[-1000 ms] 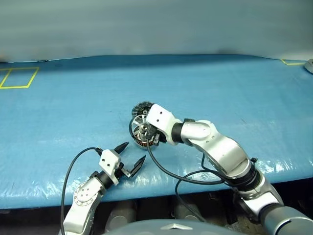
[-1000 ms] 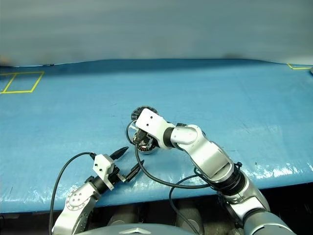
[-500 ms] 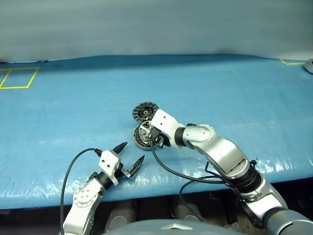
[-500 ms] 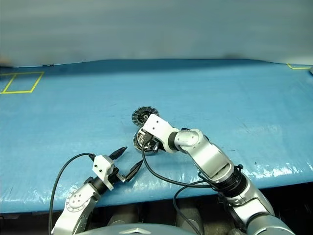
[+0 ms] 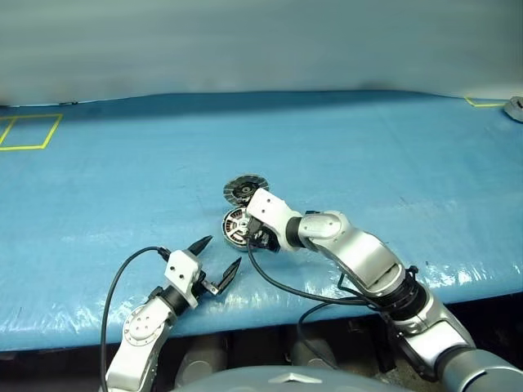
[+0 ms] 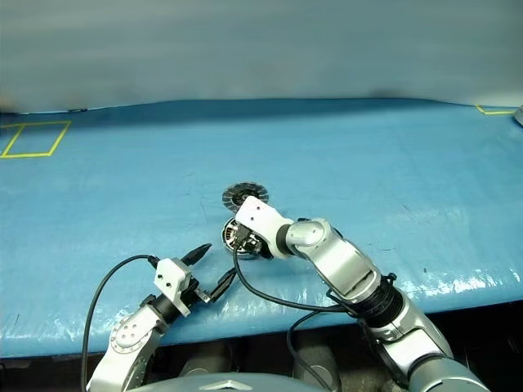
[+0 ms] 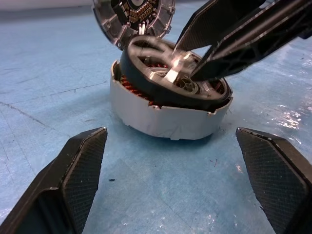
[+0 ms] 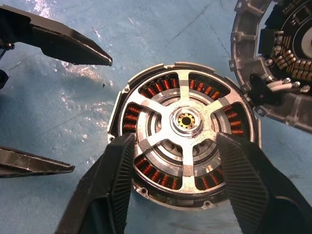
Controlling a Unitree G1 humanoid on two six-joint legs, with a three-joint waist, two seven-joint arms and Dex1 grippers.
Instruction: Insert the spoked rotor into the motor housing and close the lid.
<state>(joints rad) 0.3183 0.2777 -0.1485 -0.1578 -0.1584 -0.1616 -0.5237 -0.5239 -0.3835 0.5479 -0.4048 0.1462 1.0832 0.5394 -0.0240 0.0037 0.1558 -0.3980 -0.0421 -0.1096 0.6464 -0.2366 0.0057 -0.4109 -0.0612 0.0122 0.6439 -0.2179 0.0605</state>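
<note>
My left gripper (image 5: pixel 217 260) stays nearest me, jaws spread wide and empty, down at the blue bench (image 5: pixel 392 155). Just beyond, my right gripper (image 8: pixel 176 161) stands parted astride the spoked rotor (image 8: pixel 184 126), which sits tilted on the motor housing (image 7: pixel 165 114), copper coils showing between the spokes. Behind it, the hinged lid (image 5: pixel 243 188) stands open, tilted back.

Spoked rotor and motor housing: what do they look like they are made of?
Spoked rotor: likely bare metal, its spokes bright, silvery and reflective, inside a black outer ring. Motor housing: probably cast metal, its wall matte pale grey; the coils inside look like copper wire.
</note>
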